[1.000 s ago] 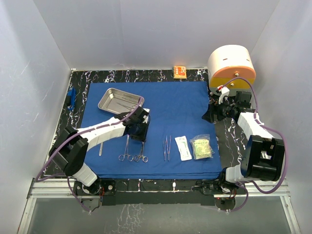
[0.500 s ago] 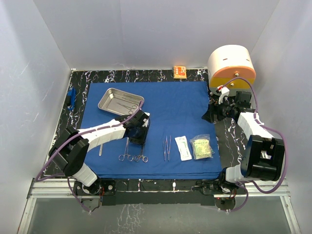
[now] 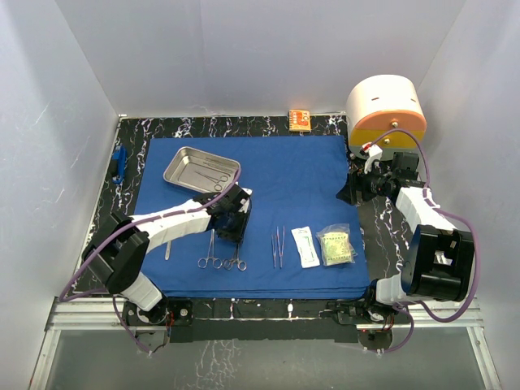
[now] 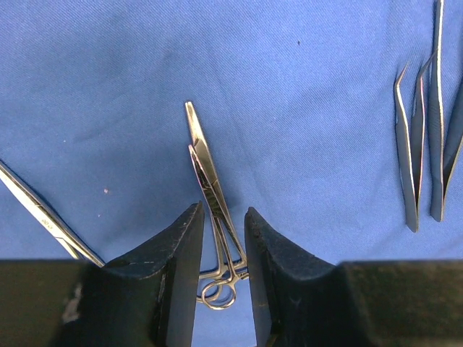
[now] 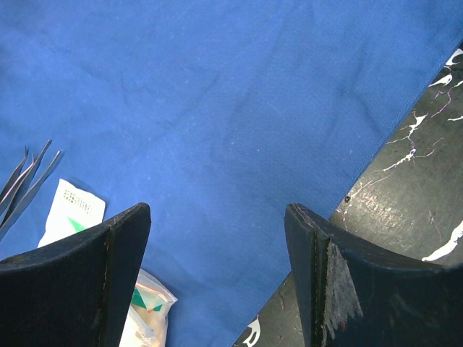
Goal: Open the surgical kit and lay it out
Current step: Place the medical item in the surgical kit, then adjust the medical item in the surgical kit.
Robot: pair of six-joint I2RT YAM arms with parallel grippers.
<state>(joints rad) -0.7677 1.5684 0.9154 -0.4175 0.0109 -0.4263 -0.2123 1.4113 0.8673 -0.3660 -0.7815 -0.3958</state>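
Drape is already spread flat, so it's the laying-out part that's being worked on. The left gripper is open just a crack, and a forceps is lying on the cloth in that gap, shaft between the fingers and rings at the near end. Nothing looks clamped, since cloth can be seen on both sides of the shaft. Looks like the start of a grasp, so closing on the shaft is probably what's wanted here; with a gap that tight, any sideways drift could catch the rings and knock the piece crooked. A second forceps lies just to one side and the tweezers to the other, so that spacing should be kept and nothing dragged across the cloth. Thin pieces can still be seen in the tray at the far left of the drape, so another trip there is likely needed. The two packets are already in the row past the tweezers. The right gripper is spread wide with nothing in it, parked low at the drape's right edge, well out of the way.
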